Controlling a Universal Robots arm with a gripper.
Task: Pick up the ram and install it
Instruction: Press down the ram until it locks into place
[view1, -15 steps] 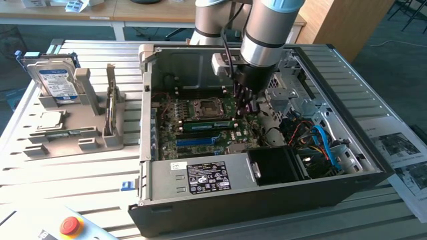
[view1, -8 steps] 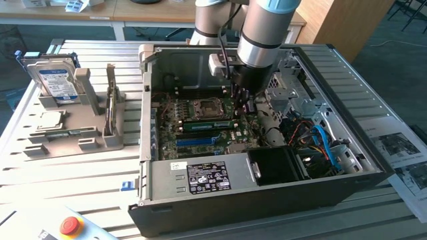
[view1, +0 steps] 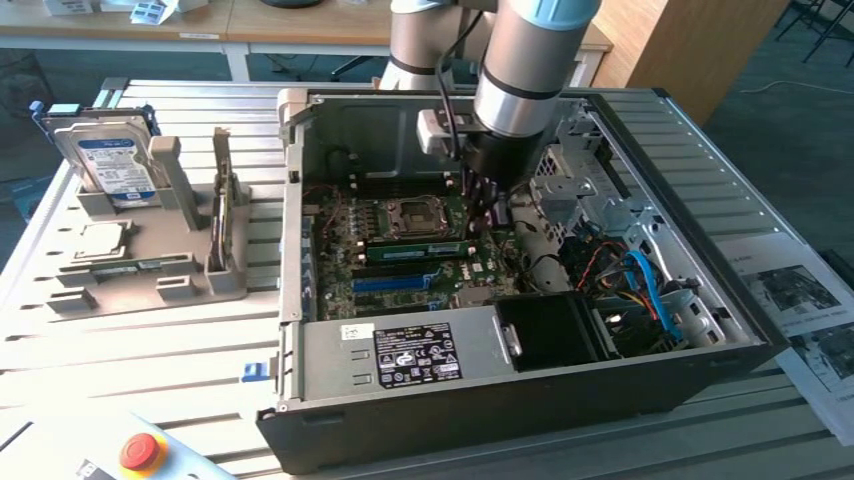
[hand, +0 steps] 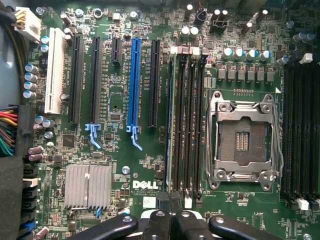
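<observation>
Shut claw (hand: 168, 202) over "DELL" motherboard (hand: 125, 165), ram (hand: 169, 120) seemingly slotted.

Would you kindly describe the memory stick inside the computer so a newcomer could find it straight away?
Look inside the open computer case, on the green main board. Beside the square metal processor socket run parallel black slots; the memory stick stands edge-up in the one farthest from the socket, the only filled slot there.

Hard drive (view1: 110, 160) label text too small, tool (hand: 169, 205) base cut off.

Case walls (view1: 296, 200) and cables (view1: 641, 280) hem the motherboard (hand: 125, 165); above stays open.
</observation>
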